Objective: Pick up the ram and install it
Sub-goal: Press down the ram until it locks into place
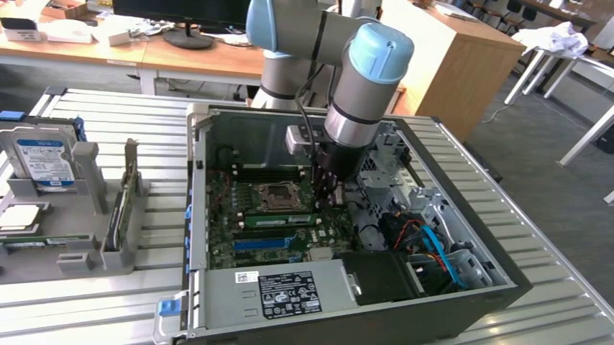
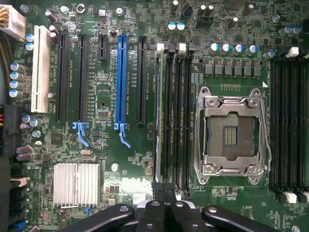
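Note:
The ram [image 1: 278, 219] is a thin green stick standing in a black memory slot on the motherboard, beside the CPU socket [image 1: 278, 195]. In the wrist view I see the ram [image 2: 157, 121] edge-on in the slot nearest the expansion slots. It runs straight away from my fingertips. My gripper [image 1: 329, 198] is down inside the open computer case, over one end of the stick. In the wrist view the gripper [image 2: 165, 191] is shut, its two black fingers pressed together with nothing between them. One fingertip sits over the ram's end; whether it touches is not clear.
The case walls [image 1: 197, 215] box in the motherboard. A power supply [image 1: 278, 291] and blue cables [image 1: 432, 241] lie at the front. A blue expansion slot [image 2: 119, 79] and the CPU socket [image 2: 76, 183] flank the memory slots. A grey fixture with a hard drive [image 1: 43, 162] stands at the exterior view's left.

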You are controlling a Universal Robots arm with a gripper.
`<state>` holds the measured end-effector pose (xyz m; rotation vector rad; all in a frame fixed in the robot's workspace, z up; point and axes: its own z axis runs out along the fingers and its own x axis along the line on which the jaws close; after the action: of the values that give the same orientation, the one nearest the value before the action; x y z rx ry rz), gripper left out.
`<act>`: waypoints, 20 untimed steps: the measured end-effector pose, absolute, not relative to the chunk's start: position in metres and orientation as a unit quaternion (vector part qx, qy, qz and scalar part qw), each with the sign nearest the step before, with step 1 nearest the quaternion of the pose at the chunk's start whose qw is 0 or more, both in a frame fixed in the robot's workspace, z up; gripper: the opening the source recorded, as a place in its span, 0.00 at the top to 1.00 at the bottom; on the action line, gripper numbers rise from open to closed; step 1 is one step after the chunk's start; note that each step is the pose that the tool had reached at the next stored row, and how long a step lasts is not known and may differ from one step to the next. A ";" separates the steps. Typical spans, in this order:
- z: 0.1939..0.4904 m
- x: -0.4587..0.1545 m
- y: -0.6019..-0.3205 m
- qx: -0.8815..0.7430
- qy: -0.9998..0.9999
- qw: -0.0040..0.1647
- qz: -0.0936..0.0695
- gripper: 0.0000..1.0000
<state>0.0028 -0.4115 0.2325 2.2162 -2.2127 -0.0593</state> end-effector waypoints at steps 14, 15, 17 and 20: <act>0.225 0.003 -0.411 0.708 -0.706 0.005 -0.018 0.89; 0.225 0.003 -0.411 0.708 -0.706 0.005 -0.018 0.89; 0.224 0.003 -0.412 0.708 -0.706 0.006 -0.018 0.89; 0.224 0.003 -0.411 0.708 -0.706 0.005 -0.018 0.89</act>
<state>0.0028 -0.4114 0.2241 2.2152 -2.2119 -0.0571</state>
